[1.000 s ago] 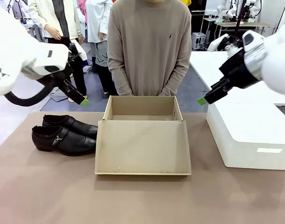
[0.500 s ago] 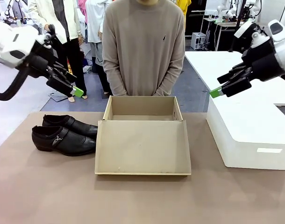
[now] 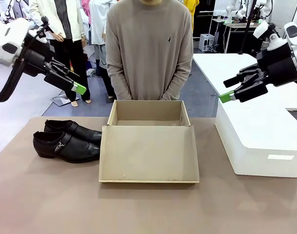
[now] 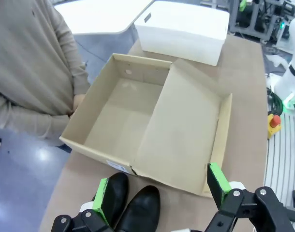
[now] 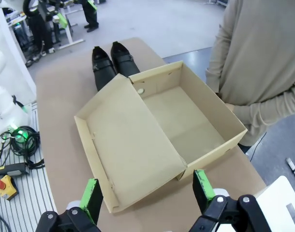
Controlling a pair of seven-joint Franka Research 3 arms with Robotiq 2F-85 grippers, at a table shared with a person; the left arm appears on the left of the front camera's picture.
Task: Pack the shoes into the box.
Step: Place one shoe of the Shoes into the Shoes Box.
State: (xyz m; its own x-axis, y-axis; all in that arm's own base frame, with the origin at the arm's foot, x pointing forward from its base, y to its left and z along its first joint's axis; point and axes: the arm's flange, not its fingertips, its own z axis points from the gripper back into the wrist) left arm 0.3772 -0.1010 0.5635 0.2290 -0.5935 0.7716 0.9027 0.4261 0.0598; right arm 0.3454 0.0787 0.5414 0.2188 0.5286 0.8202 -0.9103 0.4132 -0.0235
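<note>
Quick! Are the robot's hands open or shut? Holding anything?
Left gripper: open, holding nothing.
Right gripper: open, holding nothing.

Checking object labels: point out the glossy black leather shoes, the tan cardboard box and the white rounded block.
Glossy black leather shoes [image 3: 65, 146]: front view, nearer shoe's upper.
Tan cardboard box [image 3: 148, 153]: front view, inside of flap lid.
White rounded block [image 3: 258, 129]: front view, top face.

The box [image 5: 181, 121] lies open on the counter [image 5: 60, 101], the shoes [image 5: 111, 65] side by side just beside its hinge corner, a person [image 5: 254, 53] near its opposite side.
</note>
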